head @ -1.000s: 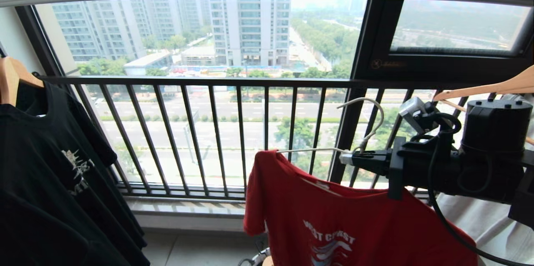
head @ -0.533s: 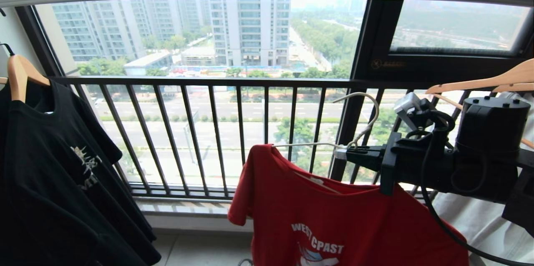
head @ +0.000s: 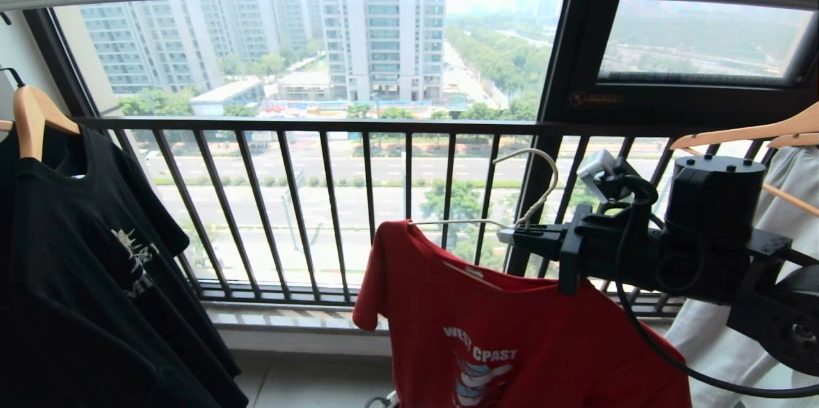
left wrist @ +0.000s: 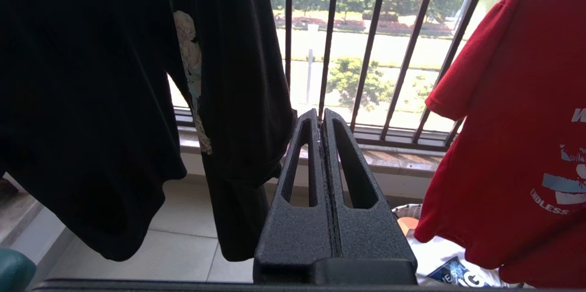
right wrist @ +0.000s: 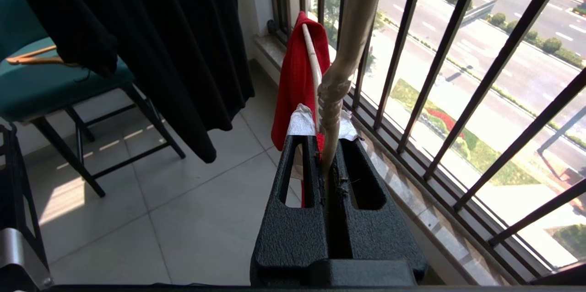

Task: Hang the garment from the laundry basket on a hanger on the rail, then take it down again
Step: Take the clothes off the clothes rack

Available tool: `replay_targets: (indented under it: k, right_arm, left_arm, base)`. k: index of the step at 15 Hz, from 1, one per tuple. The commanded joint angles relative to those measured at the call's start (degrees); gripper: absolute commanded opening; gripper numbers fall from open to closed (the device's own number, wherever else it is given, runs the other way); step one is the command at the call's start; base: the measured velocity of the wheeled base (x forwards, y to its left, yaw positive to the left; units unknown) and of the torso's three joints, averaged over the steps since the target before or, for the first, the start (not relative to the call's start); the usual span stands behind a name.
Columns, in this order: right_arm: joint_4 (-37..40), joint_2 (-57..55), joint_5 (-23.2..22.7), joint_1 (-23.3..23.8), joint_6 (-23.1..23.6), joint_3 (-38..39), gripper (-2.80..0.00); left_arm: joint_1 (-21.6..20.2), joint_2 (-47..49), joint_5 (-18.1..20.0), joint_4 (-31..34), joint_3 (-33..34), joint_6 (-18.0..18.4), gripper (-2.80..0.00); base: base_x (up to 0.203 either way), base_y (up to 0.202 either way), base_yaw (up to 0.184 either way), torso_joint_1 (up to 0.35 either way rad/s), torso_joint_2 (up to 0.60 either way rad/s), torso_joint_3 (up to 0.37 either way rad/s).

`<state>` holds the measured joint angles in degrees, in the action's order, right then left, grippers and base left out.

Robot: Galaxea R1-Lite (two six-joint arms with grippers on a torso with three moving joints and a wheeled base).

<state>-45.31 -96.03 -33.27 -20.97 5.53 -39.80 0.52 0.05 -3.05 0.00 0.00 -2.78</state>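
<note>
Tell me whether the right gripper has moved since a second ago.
Yes: the right gripper, shut on the hanger, has shifted left against the dark window post.

A black T-shirt with a pale print [head: 96, 280] hangs on a light wooden hanger [head: 32, 120] at the left. At the right, two more wooden hangers [head: 761, 133] carry a white garment [head: 742, 337]. Behind them runs a dark barred window railing [head: 320, 203], with tall apartment blocks [head: 269, 43], trees and a wide road beyond the glass. A teal-seated chair on black legs [right wrist: 50, 86] stands on the pale tiled floor [right wrist: 183, 228], a wooden hanger lying on its seat.
</note>
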Motion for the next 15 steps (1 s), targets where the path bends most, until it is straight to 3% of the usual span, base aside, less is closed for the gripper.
replay_targets:
  k: [1,15]
  right_arm:
    - [-0.3,-0.9,-0.2,-0.1,0.1,-0.2,-2.8]
    - [-0.3,0.3,0.7,0.7,-0.3,-1.5,-2.8]
  left_arm:
    - [0.0,0.0,0.0,0.0,0.0,0.0,-2.8]
    - [0.0,0.0,0.0,0.1,0.0,-0.1,-2.8]
  base:
    - [0.0,0.0,0.0,0.0,0.0,0.0]
    - [0.0,0.0,0.0,0.0,0.0,0.0]
